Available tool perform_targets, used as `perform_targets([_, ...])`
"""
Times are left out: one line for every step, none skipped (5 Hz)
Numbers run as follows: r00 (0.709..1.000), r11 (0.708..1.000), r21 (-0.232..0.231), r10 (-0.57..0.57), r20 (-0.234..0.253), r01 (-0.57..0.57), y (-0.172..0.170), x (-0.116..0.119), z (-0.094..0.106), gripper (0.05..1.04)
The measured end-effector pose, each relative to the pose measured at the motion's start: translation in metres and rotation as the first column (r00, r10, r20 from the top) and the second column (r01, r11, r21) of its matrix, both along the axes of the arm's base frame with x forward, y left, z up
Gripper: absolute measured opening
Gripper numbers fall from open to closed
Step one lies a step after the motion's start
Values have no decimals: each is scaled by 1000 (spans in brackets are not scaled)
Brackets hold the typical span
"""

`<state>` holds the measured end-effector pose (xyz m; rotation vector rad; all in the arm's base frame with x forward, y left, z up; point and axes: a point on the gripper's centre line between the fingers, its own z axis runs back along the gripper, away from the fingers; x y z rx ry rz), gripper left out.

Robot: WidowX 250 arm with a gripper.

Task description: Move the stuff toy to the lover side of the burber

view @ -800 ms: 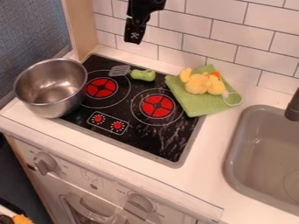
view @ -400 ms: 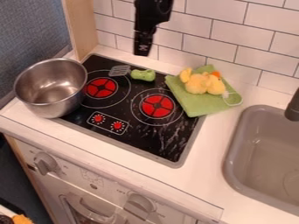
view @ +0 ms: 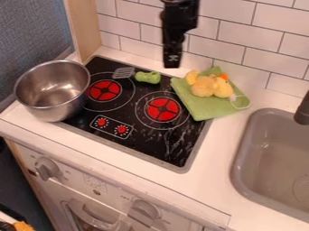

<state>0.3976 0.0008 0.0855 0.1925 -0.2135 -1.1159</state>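
Observation:
The black gripper (view: 172, 57) hangs from the top edge, above the back of the stove and to the upper left of the yellow stuffed toy; it touches nothing visible. The yellow stuffed toy (view: 207, 85), with an orange bit and a white tag, lies on a folded green cloth (view: 206, 107) at the stove's back right corner. Two burners with red centres mark the black stovetop: the left burner (view: 104, 90) and the right burner (view: 161, 109). The toy lies to the upper right of the right burner.
A steel pot (view: 53, 91) covers the stove's left side. Behind the left burner lies a green-handled spatula (view: 147, 77). At the right is a grey sink (view: 273, 158) with a dark faucet (view: 303, 109). A tiled wall (view: 249, 36) runs along the back.
The gripper has moved right and lower in the view, closer to the stuffed toy. The toy, cloth, pot and spatula have stayed where they were.

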Motion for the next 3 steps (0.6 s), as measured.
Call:
perform_targets([995,998,-10,-60,-76,59,-20,-2,-25,999])
perform_targets([990,994,-13,-106,-95,105,-35,-2,-32,999])
perform_targets([982,992,-22,-123,-141,121,-39,-4,-49,999])
